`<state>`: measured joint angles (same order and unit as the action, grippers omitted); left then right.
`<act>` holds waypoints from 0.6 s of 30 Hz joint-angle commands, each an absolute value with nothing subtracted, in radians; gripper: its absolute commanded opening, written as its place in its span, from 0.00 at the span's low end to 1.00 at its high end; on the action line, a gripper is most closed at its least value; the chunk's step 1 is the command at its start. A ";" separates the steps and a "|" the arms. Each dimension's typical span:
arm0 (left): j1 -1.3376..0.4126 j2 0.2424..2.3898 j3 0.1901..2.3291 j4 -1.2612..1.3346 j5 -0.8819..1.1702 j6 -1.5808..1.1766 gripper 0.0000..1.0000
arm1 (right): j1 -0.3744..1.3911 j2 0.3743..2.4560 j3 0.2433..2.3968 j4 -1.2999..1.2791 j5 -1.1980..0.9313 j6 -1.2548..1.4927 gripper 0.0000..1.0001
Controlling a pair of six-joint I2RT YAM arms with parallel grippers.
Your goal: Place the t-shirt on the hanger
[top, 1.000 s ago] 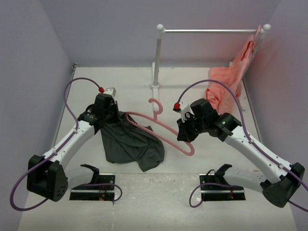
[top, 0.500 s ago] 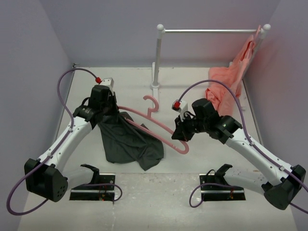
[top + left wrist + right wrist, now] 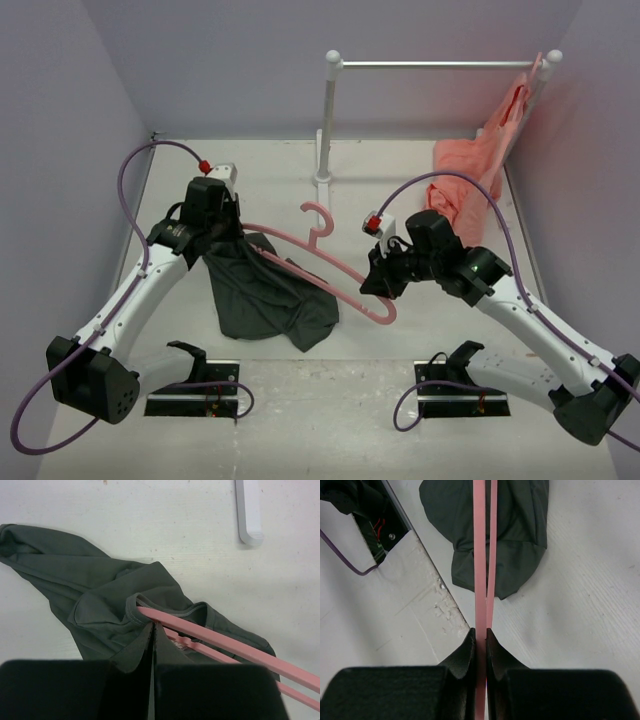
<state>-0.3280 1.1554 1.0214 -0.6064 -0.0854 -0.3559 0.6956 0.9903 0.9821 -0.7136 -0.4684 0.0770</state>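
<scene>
The dark grey t-shirt (image 3: 265, 295) lies crumpled on the table in front of my left arm. My left gripper (image 3: 222, 235) is shut on the t-shirt's collar (image 3: 131, 611) and holds it up a little. The pink hanger (image 3: 326, 222) slants from the collar down to the right. Its left end reaches into the neck opening, as the left wrist view (image 3: 225, 640) shows. My right gripper (image 3: 378, 283) is shut on the hanger's right end, fingertips (image 3: 481, 631) clamped on the pink bars (image 3: 480, 555). The t-shirt (image 3: 515, 530) lies beyond them.
A white garment rack stands at the back, post (image 3: 326, 120) and bar (image 3: 440, 65). A salmon-pink garment (image 3: 475, 170) hangs from the bar's right end and drapes onto the table. Two black mounts (image 3: 195, 395) (image 3: 465, 395) sit at the near edge. Walls close in left and right.
My left gripper has pulled the collar back and up. My right gripper has pushed the hanger leftwards, towards the collar, and risen a little.
</scene>
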 commanded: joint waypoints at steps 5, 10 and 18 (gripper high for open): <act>-0.322 1.119 1.074 -0.644 -0.011 -0.234 0.00 | 0.703 1.016 0.998 -0.759 -0.568 0.021 0.00; -0.322 1.110 1.060 -0.649 -0.019 -0.219 0.00 | 0.703 0.984 0.992 -0.792 -0.556 0.032 0.00; -0.324 1.071 1.054 -0.611 0.159 -0.251 0.00 | 0.701 1.002 1.005 -0.635 -0.449 0.109 0.00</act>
